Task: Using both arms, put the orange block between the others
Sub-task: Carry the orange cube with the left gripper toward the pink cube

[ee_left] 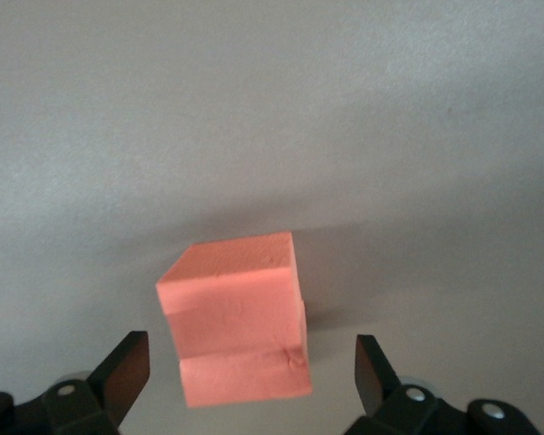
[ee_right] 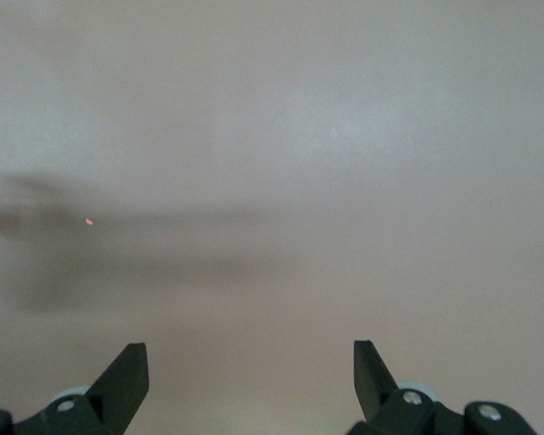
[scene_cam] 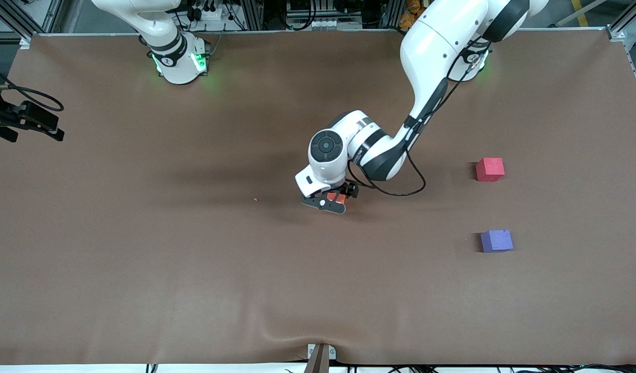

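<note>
Brown table [scene_cam: 141, 259], matte cover, rippled along the edge nearest the front camera. On it: orange block [scene_cam: 334, 197] mid-table; pinkish-red cube [scene_cam: 490, 169] and purple cube [scene_cam: 496, 241] toward the left arm's end, purple nearer the camera. Tiny orange crumb [scene_cam: 255, 199] near centre.

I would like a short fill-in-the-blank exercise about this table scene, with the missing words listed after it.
1. The left claw is open, and the small matte orange foam cube sits on the table between its ____.
2. The small matte purple cube lies ____ to the front camera than the pinkish-red matte cube.
3. The right claw is open and holds ____.
4. The space between the purple and pinkish-red cubes is still ____.

Missing words: fingers; nearer; nothing; empty
</note>
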